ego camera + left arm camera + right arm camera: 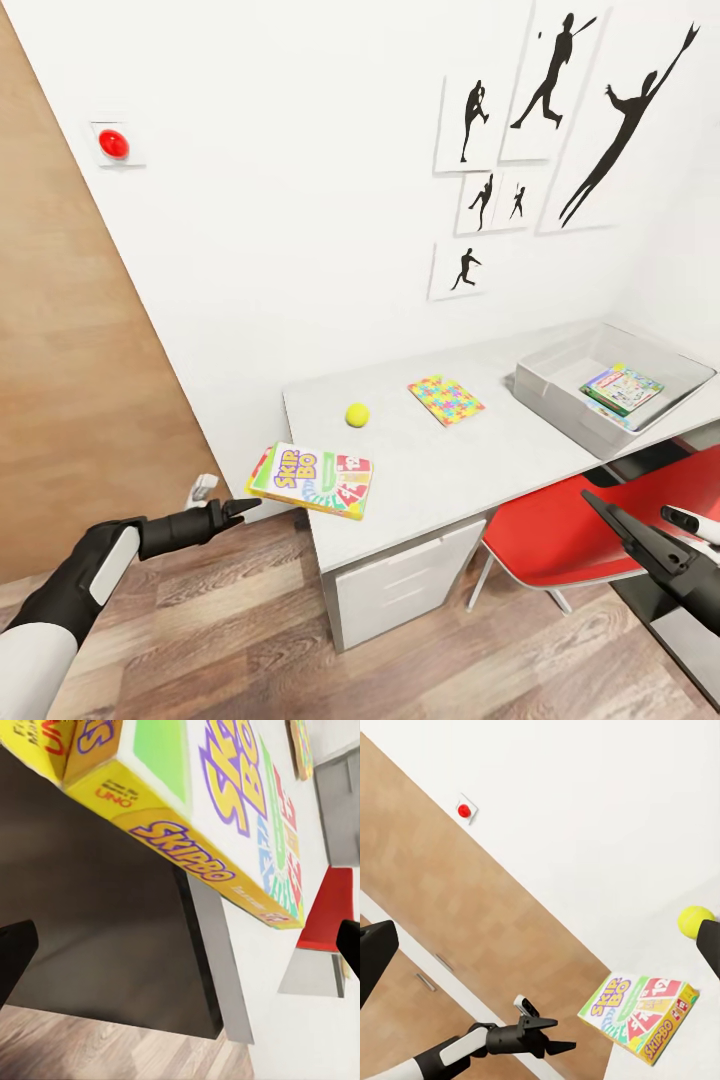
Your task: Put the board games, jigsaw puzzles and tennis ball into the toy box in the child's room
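Head view. Left end effector (248, 506), lower left of frame: fingers parted, gripping nothing, tips just short of the Skip-Bo board game (312, 480). The game lies on the near-left corner of the tabletop (420, 470), overhanging the edge. Tennis ball (357, 414) at frame centre, beside it the jigsaw puzzle (446, 400). Toy box (610, 388) at right, on the tabletop, colourful flat boxes inside. Right end effector (640, 522), lower right, over the red chair (550, 535): spread open, empty.
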{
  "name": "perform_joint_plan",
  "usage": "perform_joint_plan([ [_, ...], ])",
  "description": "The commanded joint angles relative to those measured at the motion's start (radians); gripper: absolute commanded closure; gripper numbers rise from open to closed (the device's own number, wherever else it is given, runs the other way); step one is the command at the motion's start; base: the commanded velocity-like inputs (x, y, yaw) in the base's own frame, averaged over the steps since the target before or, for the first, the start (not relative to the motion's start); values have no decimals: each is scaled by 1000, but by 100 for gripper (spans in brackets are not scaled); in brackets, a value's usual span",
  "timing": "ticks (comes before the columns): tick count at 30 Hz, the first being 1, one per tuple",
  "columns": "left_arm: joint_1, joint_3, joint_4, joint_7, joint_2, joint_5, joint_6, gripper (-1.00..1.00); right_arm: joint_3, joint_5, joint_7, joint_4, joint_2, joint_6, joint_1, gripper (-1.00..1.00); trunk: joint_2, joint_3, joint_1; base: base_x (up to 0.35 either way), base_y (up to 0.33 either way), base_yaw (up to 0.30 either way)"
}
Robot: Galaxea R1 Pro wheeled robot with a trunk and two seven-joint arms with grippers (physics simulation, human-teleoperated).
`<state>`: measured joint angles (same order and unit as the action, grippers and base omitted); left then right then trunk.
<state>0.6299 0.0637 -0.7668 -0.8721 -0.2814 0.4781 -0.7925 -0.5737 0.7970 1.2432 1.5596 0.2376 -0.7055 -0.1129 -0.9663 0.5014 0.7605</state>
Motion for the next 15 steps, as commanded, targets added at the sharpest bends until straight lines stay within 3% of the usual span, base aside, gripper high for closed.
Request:
perform_joint_plan([
  [1,1,2,0,-2,0,2,-5,-100,0,4,1,0,0,-8,-1,-100,-1,1,0,0,0,0],
  [15,1,5,2,-5,-2,9,-7,-100,0,4,1,0,0,-8,-1,-100,-8,4,4,0,0,0],
])
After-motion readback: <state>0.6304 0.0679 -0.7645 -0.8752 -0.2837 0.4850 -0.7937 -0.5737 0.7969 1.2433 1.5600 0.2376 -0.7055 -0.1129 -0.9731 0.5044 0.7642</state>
